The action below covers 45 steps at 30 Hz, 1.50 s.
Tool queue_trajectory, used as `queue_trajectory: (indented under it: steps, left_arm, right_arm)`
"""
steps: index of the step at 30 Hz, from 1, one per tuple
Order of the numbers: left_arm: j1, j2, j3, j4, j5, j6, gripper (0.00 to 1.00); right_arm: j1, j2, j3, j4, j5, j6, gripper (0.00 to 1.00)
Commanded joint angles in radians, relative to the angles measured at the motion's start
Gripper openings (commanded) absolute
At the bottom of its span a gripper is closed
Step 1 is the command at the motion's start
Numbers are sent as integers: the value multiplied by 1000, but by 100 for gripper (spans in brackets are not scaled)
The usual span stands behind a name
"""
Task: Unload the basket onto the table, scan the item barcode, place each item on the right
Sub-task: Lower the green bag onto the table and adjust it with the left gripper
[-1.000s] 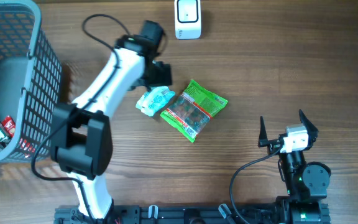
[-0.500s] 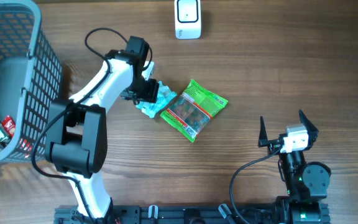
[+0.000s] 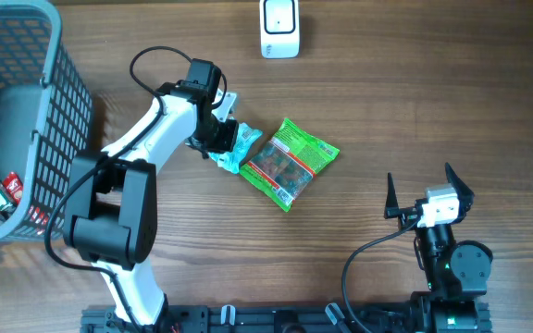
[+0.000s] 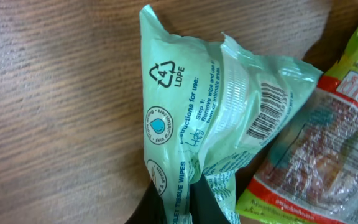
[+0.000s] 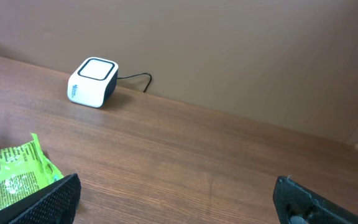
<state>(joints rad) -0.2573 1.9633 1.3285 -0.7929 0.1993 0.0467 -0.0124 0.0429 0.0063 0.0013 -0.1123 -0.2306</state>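
Since a second ago the left gripper (image 3: 222, 139) has come down and pinched shut on the wipes pack (image 3: 240, 148), which lies on the table (image 3: 387, 92) touching the snack bag (image 3: 290, 162); the right gripper (image 3: 421, 182) stands wide and empty. I judge the pack light, soft and slippery, so better to hold its sealed end, with the barcode (image 4: 267, 112) free.

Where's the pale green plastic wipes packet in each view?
Overhead: pale green plastic wipes packet left of centre, in the left gripper.
Left wrist: fills the middle, barcode showing.
Right wrist: not clearly in it.
Shared landmark: bright green plastic snack bag beside the packet, in all three.
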Motion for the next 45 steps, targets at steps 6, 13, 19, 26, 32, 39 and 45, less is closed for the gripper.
queue_trajectory:
  steps: [6,13,19,26,32,39,45]
  left_arm:
    - [7,-253,51,-30,195,-134,4]
    - [-109,-171,10,6,283,-146,4]
    - [-229,-49,-1,101,282,-161,5]
    - [-219,-44,2,101,314,-171,70]
    - [-194,-166,34,123,342,-167,84]
    - [-248,-122,31,176,342,-167,8]
    - [-286,10,31,184,342,-168,10]
  right_arm:
    - [-4,0,-1,5,-15,-5,100]
    - [-4,-1,-1,5,-15,-5,100]
    - [-4,0,-1,5,-15,-5,100]
    - [-4,0,-1,5,-15,-5,100]
    - [-4,0,-1,5,-15,-5,100]
    - [-4,0,-1,5,-15,-5,100]
    - [-4,0,-1,5,-15,-5,100]
